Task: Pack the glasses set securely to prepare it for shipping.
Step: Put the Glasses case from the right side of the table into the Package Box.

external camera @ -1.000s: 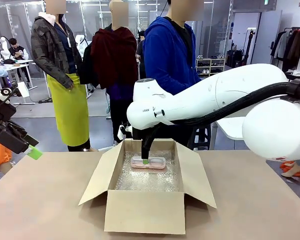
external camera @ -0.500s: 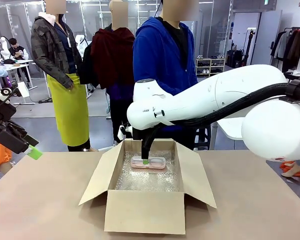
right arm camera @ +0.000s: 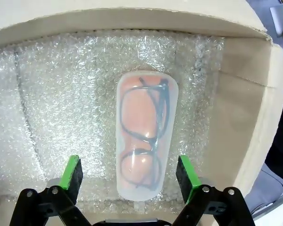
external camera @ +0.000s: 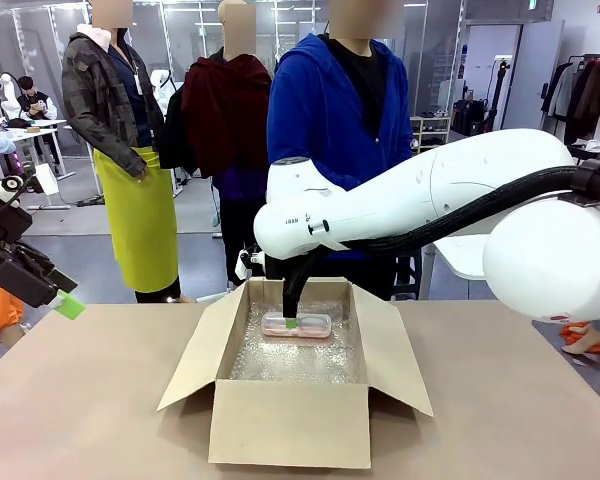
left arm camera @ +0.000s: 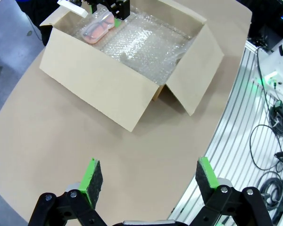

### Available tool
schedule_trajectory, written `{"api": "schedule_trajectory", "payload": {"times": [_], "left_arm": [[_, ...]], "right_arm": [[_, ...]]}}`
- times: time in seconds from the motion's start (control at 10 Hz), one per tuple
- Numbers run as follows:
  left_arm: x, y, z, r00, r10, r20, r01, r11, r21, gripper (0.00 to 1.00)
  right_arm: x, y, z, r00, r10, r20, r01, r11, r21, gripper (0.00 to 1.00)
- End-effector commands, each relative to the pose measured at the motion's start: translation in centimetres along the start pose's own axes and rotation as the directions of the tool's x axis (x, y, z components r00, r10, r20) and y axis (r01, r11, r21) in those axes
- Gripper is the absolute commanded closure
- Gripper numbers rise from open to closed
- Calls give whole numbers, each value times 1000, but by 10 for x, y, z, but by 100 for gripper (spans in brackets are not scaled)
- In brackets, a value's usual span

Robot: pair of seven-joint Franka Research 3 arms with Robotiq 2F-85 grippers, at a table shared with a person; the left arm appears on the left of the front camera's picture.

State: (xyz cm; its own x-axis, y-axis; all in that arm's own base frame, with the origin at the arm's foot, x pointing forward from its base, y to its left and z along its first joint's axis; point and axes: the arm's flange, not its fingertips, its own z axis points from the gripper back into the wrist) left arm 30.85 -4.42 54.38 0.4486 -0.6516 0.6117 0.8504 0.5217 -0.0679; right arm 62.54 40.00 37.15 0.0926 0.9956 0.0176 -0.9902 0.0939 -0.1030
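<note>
The table [external camera: 70, 400] carries an open box [external camera: 290, 425] at its middle, flaps spread outward. The right arm [external camera: 430, 190] reaches across above the box from its right side. A person [external camera: 340, 110] stands beyond the box's far wall. Bubble wrap [external camera: 295, 362] lines the box floor. The pink case [right arm camera: 144, 141] lies flat on the wrap, close to the box's far wall, with dark-framed glasses [right arm camera: 140, 125] visible inside. The right gripper [right arm camera: 128, 160] hangs inside the box over the case, released, its fingers wide apart on either side and clear of it. The left gripper [left arm camera: 147, 162] hovers well left of the box, released, grasping nothing.
</note>
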Motion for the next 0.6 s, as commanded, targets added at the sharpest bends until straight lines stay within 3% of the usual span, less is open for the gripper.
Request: {"api": "schedule_trajectory", "payload": {"times": [0.0, 0.1, 0.2, 0.5], "left_arm": [[-1, 2, 1, 1000, -20, 20, 20, 1000, -18, 0], [-1, 2, 1, 1000, -20, 20, 20, 1000, -18, 0], [-1, 2, 1, 1000, -20, 20, 20, 1000, -18, 0], [-1, 2, 1, 1000, -20, 20, 20, 1000, -18, 0]], "right_arm": [[-12, 15, 37, 1000, -15, 25, 14, 1000, 20, 0], [-30, 29, 64, 994, -9, 109, 4, 999, 51, 0], [-54, 42, 80, 992, -67, 109, 62, 997, 51, 0], [-121, 82, 108, 942, -256, 215, 248, 967, 65, 0]]}}
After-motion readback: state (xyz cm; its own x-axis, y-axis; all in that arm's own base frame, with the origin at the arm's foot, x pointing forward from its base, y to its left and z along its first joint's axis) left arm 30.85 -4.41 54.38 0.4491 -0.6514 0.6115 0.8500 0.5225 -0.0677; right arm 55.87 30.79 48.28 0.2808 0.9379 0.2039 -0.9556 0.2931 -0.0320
